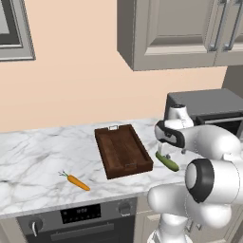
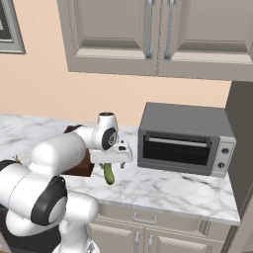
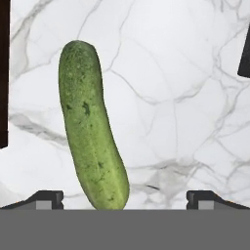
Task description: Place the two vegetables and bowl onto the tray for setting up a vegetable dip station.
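The dark green cucumber (image 1: 167, 162) (image 2: 108, 174) (image 3: 93, 127) lies on the marble counter just right of the dark wooden tray (image 1: 121, 149) (image 2: 81, 167), which holds nothing. My gripper (image 1: 163, 153) (image 2: 109, 164) (image 3: 125, 197) hangs straight above the cucumber, open, its fingertips (image 3: 46, 199) spread wide with the cucumber's near end between them and closer to the left tip. The orange carrot (image 1: 77, 182) rests on the counter left of the tray, near the front edge. The bowl is out of view.
A grey toaster oven (image 2: 185, 141) (image 1: 209, 109) stands on the counter to the right of the cucumber. Wall cabinets (image 1: 180, 33) hang overhead. A stove front with knobs (image 1: 80, 216) sits below the counter edge.
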Controlling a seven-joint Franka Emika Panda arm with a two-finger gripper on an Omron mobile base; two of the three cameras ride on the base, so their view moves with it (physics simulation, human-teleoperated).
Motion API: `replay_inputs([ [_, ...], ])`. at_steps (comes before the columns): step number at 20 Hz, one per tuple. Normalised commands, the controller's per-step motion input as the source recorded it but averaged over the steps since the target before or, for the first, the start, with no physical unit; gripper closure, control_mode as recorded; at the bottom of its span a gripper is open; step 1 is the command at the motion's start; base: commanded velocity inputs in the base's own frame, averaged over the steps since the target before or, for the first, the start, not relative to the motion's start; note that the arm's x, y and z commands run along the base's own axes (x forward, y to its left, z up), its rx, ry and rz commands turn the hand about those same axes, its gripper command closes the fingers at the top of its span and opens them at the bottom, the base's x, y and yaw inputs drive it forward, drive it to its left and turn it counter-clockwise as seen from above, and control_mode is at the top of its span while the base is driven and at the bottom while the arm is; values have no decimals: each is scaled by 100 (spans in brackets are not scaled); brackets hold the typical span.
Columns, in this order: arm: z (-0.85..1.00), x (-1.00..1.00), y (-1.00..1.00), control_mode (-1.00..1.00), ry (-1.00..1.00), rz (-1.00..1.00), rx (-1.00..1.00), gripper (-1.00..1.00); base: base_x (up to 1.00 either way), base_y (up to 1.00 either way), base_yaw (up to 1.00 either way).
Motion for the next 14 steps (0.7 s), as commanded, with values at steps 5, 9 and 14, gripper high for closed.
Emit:
replay_inputs([
  [5, -10, 4, 1, -100, 0, 1, 0, -100, 0, 0, 0],
  [9, -12, 5, 1, -100, 0, 1, 0, -100, 0, 0, 0],
  [14, -10, 2, 6, -100, 0, 0, 0, -100, 0, 0, 0],
])
